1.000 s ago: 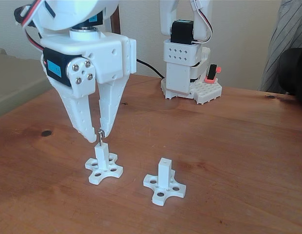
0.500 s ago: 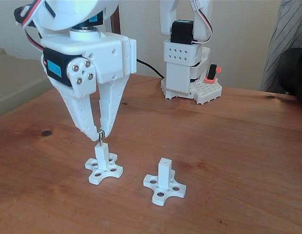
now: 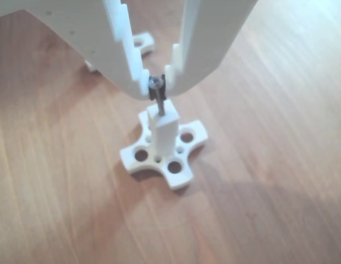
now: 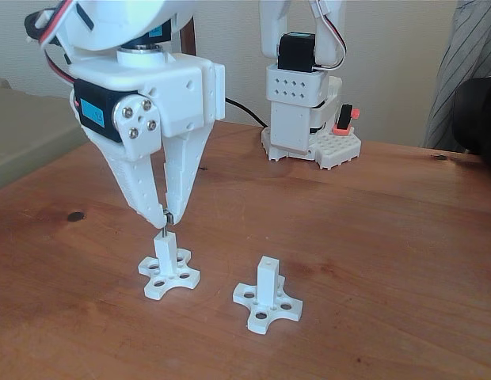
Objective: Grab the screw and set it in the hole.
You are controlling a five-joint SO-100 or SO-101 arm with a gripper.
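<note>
One small silver screw [image 3: 157, 93] hangs upright, its head pinched between the claw [image 4: 165, 215] tips, its tip at the hole [image 3: 161, 115] in the left white post. It looks light, stiff and slippery, so gripping just under the head seems safest.

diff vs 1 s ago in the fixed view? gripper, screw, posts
The gripper has stayed at the same height and its jaws have closed in: the gap seen 1 s ago is nearly gone, and they now pinch the head of the screw. The screw stays upright, its tip at the top of the left post. Both posts, the right post included, have not shifted on the table.
</note>
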